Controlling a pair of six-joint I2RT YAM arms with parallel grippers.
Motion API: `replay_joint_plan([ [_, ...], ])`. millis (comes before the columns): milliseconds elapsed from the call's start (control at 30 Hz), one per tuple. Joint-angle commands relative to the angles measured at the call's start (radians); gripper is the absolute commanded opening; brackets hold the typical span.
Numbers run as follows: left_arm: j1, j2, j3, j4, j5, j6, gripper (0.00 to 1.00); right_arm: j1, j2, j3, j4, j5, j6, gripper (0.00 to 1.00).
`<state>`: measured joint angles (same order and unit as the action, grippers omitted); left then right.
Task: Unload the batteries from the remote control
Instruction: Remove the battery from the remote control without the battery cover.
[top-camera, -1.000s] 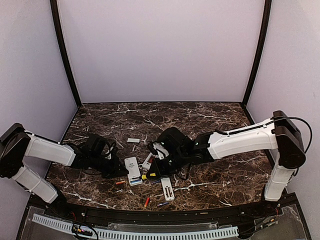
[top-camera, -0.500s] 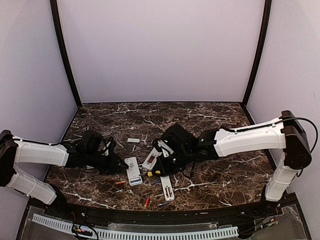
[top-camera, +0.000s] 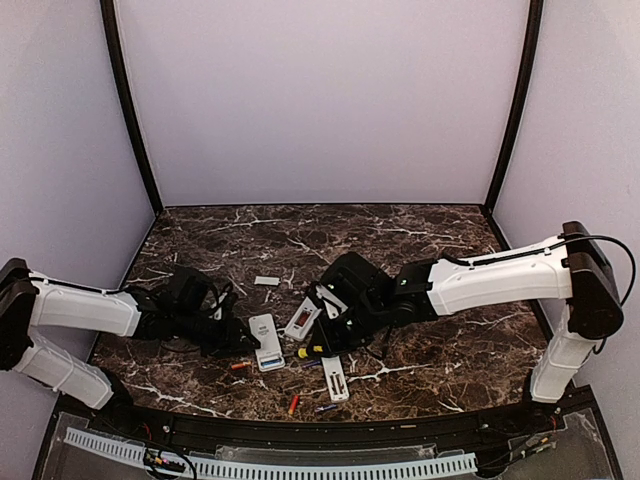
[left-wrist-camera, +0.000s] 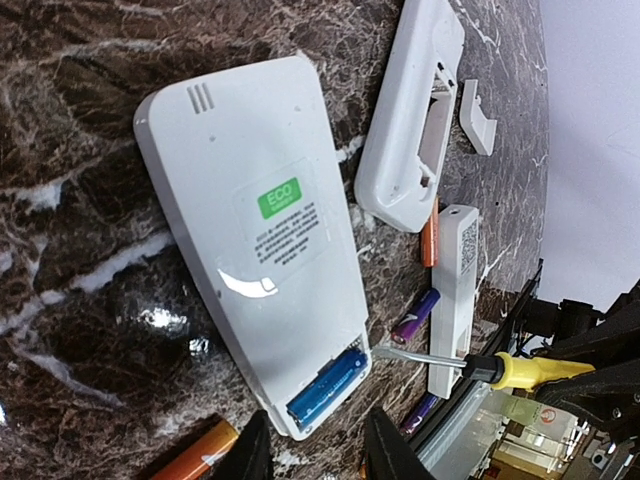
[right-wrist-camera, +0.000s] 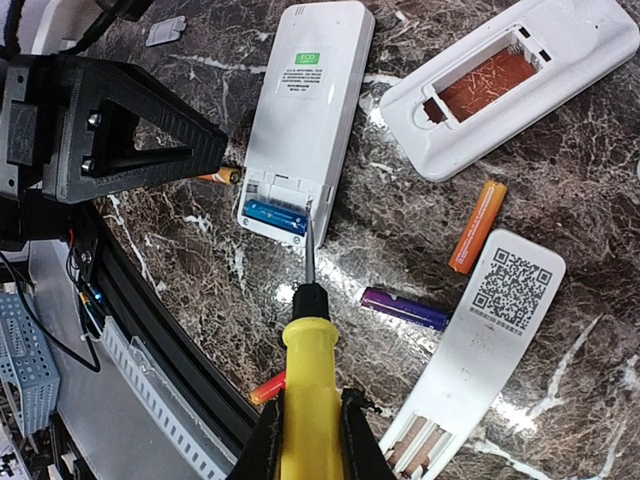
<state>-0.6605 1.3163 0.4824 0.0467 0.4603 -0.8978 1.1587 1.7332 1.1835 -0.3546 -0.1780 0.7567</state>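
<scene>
One remote (right-wrist-camera: 310, 110), leftmost, holds one blue battery (right-wrist-camera: 275, 215) in near-end compartment. Right gripper (right-wrist-camera: 308, 445) clamped on yellow screwdriver (right-wrist-camera: 310, 360), tip at compartment edge. Left gripper (left-wrist-camera: 318, 455) parted, empty, just left of remote. Orange cell (right-wrist-camera: 478, 227), purple cell (right-wrist-camera: 405, 308) loose rightward.

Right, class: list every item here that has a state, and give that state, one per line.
ECO remote: face down, cover off, blue battery inside.
Second remote: cover off, bay contents unclear.
QR remote: bay open, looks empty.
Screwdriver: held, tip at the blue battery's bay.
Right gripper: shut on screwdriver.
Left gripper: open, holding nothing.
Orange battery: loose on table.
Purple battery: loose on table.
</scene>
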Motion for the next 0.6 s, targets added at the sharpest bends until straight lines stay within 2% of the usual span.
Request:
replay_joint_plan([
  [0, -0.012, 0.025, -0.025, -0.01, 0.01, -0.011, 0.29, 0.009, -0.007, 0.011, -0.009, 0.018, 0.002, 0.0],
  [567, -0.031, 0.068, -0.033, 0.027, 0.023, -0.027, 0.14, 0.021, -0.004, 0.015, -0.003, 0.009, 0.0, 0.0],
])
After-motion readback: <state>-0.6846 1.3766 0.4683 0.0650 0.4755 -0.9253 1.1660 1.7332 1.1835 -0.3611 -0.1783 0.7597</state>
